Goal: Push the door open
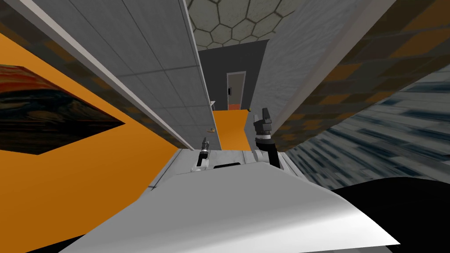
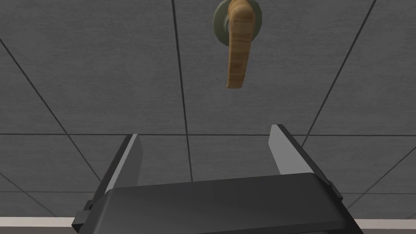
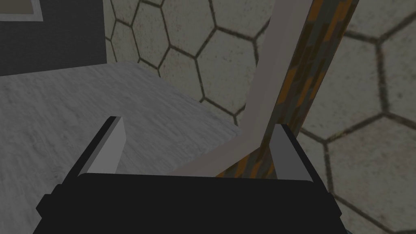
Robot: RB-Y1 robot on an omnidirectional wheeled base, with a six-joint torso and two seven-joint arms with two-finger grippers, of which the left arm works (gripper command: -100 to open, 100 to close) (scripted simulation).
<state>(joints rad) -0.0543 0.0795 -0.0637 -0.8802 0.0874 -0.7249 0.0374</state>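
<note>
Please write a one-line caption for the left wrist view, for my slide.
Open left tool faces a grey panelled door, wood-grained lever handle ahead, untouched.

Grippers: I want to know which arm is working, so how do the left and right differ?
The left gripper faces the grey door, with the wooden handle just ahead of it; the right gripper points elsewhere. In the head view the left sits beside the door; the right stands apart from it. Both are open.
</note>
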